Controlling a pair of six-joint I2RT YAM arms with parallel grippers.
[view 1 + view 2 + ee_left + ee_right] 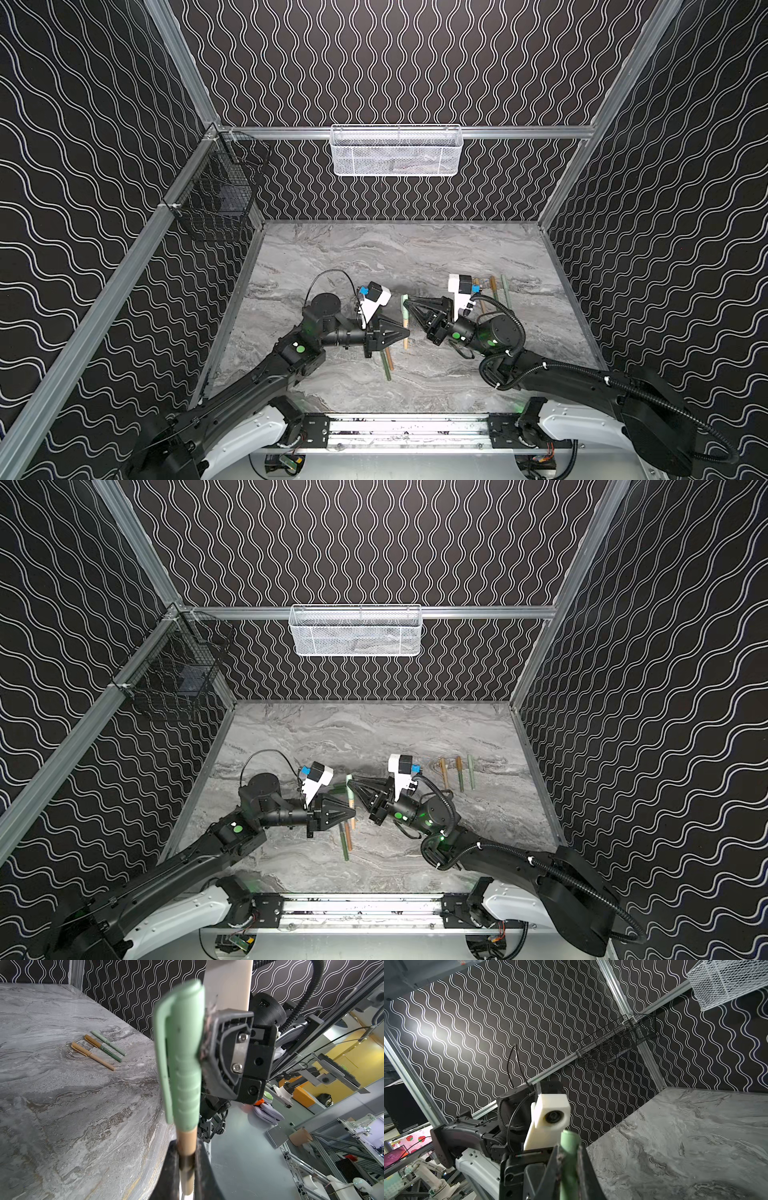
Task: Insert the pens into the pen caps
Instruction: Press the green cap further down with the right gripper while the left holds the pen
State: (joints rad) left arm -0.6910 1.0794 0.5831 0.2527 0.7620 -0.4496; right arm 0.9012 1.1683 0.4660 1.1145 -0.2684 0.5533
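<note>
— Grey marble tabletop [374, 257] under us and wavy-lined black walls all round. We start far left: a black wire basket [216, 195] hangs on the side rail, and a white mesh basket [395, 153] hangs on the back rail.

— Moving in, we see the left gripper [407, 331] reaching toward the middle, its jaws pressed together on the tan pen [188, 1142]. From the left wrist we look right along that barrel, pinched between two dark fingers [171, 1169].

— And below that gripper, on the marble, we have a dark green pen [344, 850] and an orange pen [349, 841] lying side by side. Whether they touch, we cannot tell.

— Just beside the held pen we spot a dark green cap [338, 788] lying flat.

— Centre now: the pale green cap [182, 1053] sits over the far end of the tan pen, up off the table. How deep it sits, we cannot tell.

— The right gripper [405, 302] comes in from the right and is clamped on that cap. In the right wrist view we see the green squeezed between its fingers [550, 1169].

— Far right, three capped pens [459, 771] lie in a row on the marble, close together and well apart from both grippers.
</note>
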